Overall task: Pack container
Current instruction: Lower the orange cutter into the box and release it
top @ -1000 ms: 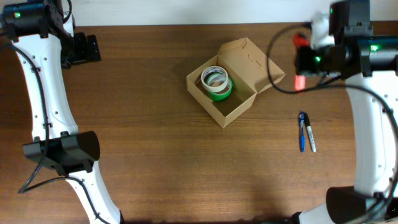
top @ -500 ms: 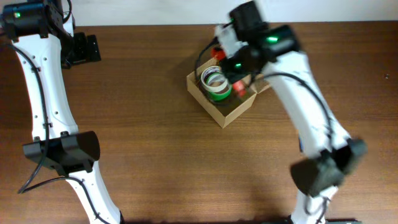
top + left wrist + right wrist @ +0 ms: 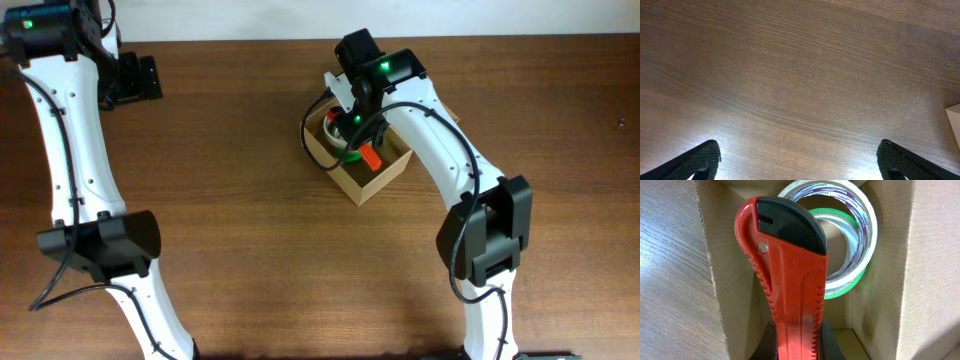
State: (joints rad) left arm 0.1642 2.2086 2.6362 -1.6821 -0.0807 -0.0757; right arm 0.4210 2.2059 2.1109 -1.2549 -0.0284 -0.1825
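The container (image 3: 349, 183) is a small tan cardboard box at the table's middle back, open. Inside it lie a cream tape roll (image 3: 862, 220) stacked on a green tape roll (image 3: 847, 289), also seen from overhead (image 3: 337, 130). My right gripper (image 3: 797, 342) is shut on a red utility knife with a black tip (image 3: 790, 275). It holds the knife above the box, over the tape rolls, as the overhead view (image 3: 370, 156) also shows. My left gripper (image 3: 797, 160) is open and empty above bare wood at the far left back (image 3: 135, 78).
The right arm (image 3: 440, 130) stretches over the box and hides its lid flap. The box walls (image 3: 727, 265) stand below the knife on both sides. The left arm's base (image 3: 100, 245) sits at the left front.
My right arm has swung from the right side of the table to over the box and carried the red knife down to above the tape rolls. The left arm has not moved.
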